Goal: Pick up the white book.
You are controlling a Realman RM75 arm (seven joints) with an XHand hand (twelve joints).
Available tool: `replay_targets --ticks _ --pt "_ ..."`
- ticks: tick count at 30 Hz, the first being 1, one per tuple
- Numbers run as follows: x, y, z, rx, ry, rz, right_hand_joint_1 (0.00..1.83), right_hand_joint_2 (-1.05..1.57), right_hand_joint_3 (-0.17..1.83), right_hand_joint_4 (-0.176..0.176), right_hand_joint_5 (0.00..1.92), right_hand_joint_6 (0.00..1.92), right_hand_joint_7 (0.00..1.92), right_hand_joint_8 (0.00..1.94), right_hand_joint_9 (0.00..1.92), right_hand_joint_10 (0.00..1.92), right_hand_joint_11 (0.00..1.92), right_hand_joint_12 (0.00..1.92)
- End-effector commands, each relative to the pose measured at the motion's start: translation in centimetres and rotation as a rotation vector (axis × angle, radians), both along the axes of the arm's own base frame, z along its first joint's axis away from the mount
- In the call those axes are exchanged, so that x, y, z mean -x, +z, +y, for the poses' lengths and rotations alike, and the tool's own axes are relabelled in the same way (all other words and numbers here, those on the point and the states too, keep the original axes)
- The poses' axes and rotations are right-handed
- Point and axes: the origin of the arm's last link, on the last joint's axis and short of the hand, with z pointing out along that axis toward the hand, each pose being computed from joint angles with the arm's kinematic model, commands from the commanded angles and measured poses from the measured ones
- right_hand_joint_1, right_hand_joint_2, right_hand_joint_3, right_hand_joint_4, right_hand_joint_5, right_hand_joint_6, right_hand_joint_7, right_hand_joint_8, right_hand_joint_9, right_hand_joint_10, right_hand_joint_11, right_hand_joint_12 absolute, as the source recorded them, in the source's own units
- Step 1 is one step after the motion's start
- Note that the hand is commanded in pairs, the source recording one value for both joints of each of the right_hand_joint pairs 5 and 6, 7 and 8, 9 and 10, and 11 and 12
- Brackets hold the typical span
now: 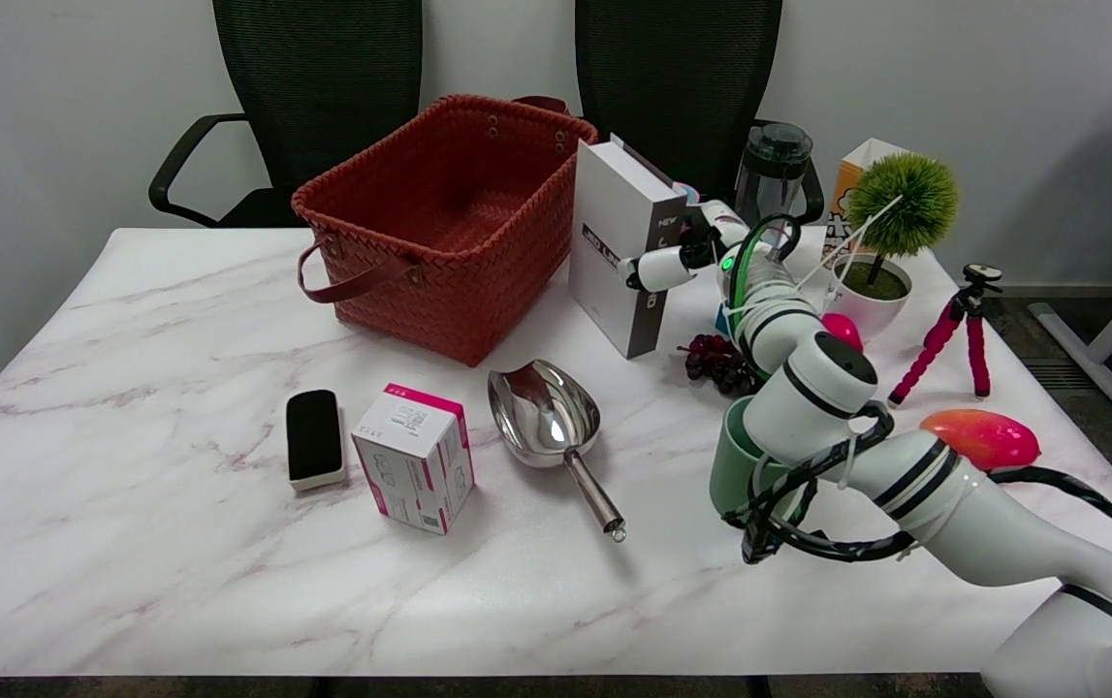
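The white book (614, 233) stands on end on the table just right of the red basket, its black-banded spine facing me and its top leaning a little to the right. My right hand (680, 250) is at the book's right edge and grips it. One white finger (654, 269) lies across the spine's lower half, and the others reach behind the cover, partly hidden. The book's bottom corner looks to be on the marble.
A red woven basket (391, 208) sits left of the book. Grapes (715, 361), a green cup (735, 463), a potted plant (880, 247), a dark jar (774, 174) and a red tripod (963, 330) crowd my arm. A steel scoop (546, 417), a pink-white box (415, 456) and a black eraser (313, 436) lie nearer.
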Motion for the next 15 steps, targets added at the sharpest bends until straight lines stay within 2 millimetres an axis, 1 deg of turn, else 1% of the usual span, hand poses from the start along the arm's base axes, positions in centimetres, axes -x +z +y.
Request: replay_targets --ticks 1,12,14,15 --pt "0.10 0.37 0.51 0.027 0.032 0.022 1.09 0.47 0.87 0.000 0.57 0.57 0.83 0.83 0.80 0.80 0.52 0.52" --pt "0.14 0.35 0.61 0.029 0.051 -0.004 1.08 0.50 0.91 0.000 0.60 0.60 0.91 0.91 0.86 0.86 0.55 0.55" --pt "0.06 0.44 0.66 0.034 0.065 0.002 1.07 0.51 0.91 0.000 0.60 0.60 0.94 0.94 0.89 0.89 0.57 0.57" --pt "0.04 0.47 0.72 0.038 0.074 0.004 1.07 0.52 0.89 0.000 0.62 0.62 1.00 1.00 0.92 0.92 0.59 0.59"
